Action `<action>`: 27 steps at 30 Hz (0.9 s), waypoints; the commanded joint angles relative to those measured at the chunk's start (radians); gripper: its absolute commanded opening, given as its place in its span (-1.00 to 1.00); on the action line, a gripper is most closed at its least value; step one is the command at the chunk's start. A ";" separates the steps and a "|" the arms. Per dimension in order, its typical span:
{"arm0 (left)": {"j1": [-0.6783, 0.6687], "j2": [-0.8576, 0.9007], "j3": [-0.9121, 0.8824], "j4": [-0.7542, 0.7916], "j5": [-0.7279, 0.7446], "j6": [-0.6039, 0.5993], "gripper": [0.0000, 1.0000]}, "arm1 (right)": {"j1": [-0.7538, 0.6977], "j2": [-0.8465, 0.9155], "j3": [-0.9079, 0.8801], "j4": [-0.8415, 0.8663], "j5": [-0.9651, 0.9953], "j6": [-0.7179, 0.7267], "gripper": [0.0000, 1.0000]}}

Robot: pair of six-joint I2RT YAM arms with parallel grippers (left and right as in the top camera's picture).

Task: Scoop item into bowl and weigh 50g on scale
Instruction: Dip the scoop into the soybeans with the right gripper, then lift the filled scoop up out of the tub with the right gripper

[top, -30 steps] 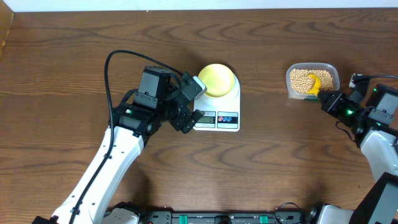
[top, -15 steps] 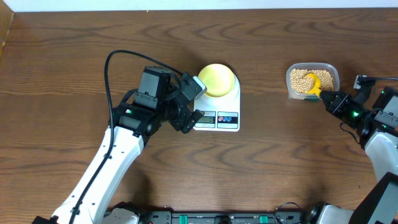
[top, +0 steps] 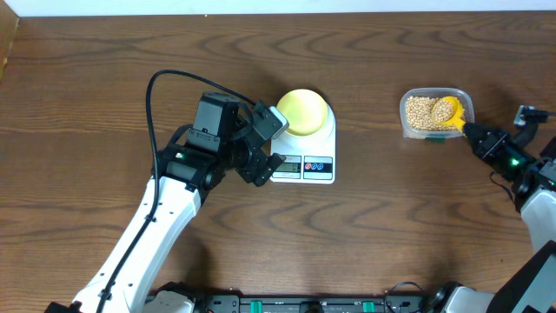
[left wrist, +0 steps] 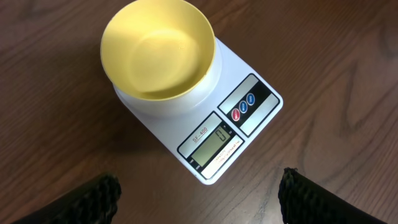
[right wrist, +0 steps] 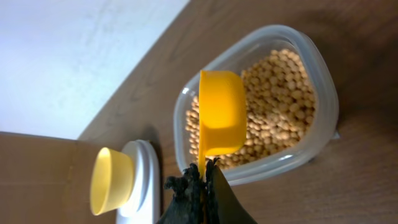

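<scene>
The pale yellow bowl (top: pixel 304 111) (left wrist: pixel 158 50) stands empty on the white scale (top: pixel 306 162) (left wrist: pixel 249 106). Its display shows zero. My left gripper (top: pixel 270 148) (left wrist: pixel 199 193) hovers open just left of the scale's display edge, with nothing between its fingers. Tan beans (top: pixel 420 109) (right wrist: pixel 280 106) fill a clear tub (top: pixel 407 123) (right wrist: pixel 326 93) at the right. My right gripper (top: pixel 475 133) (right wrist: pixel 203 173) is shut on the handle of a yellow scoop (top: pixel 446 110) (right wrist: pixel 221 115). The scoop's cup is lifted just above the beans at the tub's right side. The right wrist view also shows the bowl (right wrist: pixel 112 180) and scale (right wrist: pixel 145 180).
The left arm's black cable (top: pixel 165 83) loops over the table at left. The table's far edge (top: pixel 278 14) meets a white floor. Bare wood lies between the scale and the tub.
My right gripper has drawn back to the right, and the scoop has slid from the tub's middle toward its right side. The left arm, bowl and scale have not moved.
</scene>
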 commanded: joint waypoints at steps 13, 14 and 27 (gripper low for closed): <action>0.005 -0.007 -0.007 0.000 -0.002 0.017 0.68 | -0.026 0.007 0.010 0.142 -0.124 0.193 -0.98; 0.005 -0.007 -0.007 0.000 -0.002 0.017 0.68 | -0.026 0.007 0.010 0.152 -0.123 0.211 -0.98; 0.005 -0.007 -0.007 0.000 -0.002 0.017 0.68 | -0.026 0.007 0.010 0.254 -0.179 0.310 -0.98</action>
